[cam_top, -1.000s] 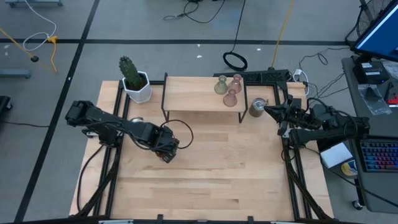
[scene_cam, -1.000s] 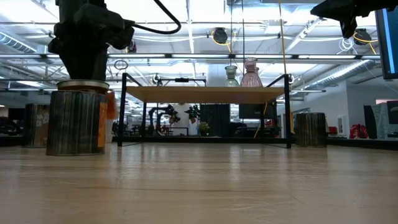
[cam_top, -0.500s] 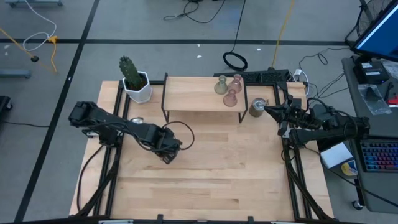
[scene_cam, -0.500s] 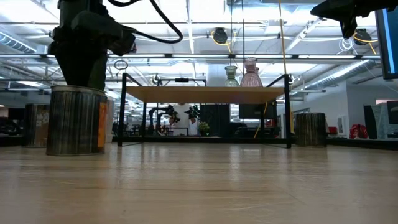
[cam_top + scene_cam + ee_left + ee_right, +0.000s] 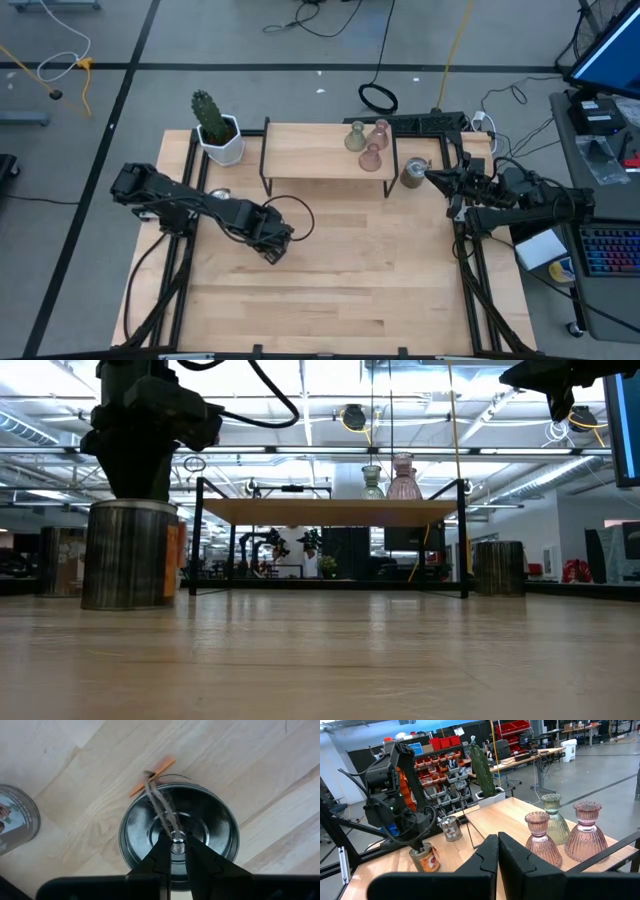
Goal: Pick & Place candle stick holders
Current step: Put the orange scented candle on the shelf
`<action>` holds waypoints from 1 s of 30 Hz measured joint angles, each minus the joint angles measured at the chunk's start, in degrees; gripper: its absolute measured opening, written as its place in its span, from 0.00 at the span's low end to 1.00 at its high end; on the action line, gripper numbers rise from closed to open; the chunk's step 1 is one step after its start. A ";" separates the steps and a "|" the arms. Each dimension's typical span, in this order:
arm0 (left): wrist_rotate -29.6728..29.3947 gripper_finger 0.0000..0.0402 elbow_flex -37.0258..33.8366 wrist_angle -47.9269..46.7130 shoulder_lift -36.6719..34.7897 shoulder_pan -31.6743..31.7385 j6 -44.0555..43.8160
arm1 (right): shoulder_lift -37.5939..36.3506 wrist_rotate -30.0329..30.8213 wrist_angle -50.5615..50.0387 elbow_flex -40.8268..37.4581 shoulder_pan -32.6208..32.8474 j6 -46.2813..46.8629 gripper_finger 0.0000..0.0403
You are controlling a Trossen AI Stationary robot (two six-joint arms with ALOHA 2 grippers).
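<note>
My left gripper [image 5: 272, 243] is closed on the lid knob of a squat silver can [image 5: 177, 827] with an orange tag, at the table's middle left; it also shows in the low view [image 5: 128, 555]. A second silver can [image 5: 220, 192] stands on the table near the cactus side. A third [image 5: 413, 172] stands right of the shelf. Two pale pink holders [image 5: 380, 132] [image 5: 371, 157] and an olive-green one [image 5: 355, 138] stand on the shelf top. My right gripper [image 5: 496, 840] is shut and empty, raised beside the shelf's right end. My left gripper pinches the knob at the middle of the can's lid [image 5: 175, 839] between its two fingers. The fingers come from above, pointing down at the lid. The can stays upright, its base at table level; whether it is lifted clear I cannot tell.
A black-framed wooden shelf [image 5: 300, 150] stands at the table's far middle. A white pot with a green cactus [image 5: 215, 125] stands at the far left corner. Open wooden tabletop [image 5: 340, 290] lies toward the near edge.
My left gripper has gone a little toward the table's right edge with the silver can, which stays upright.
</note>
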 joint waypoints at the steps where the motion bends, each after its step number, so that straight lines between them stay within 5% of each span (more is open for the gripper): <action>1: -0.08 0.08 -0.01 -0.03 0.00 0.00 0.09 | 0.00 0.00 0.02 -0.01 0.02 0.00 0.01; 30: 5.88 0.08 0.08 -0.71 -0.07 2.69 3.49 | 0.00 0.00 0.00 -0.01 0.01 -0.09 0.01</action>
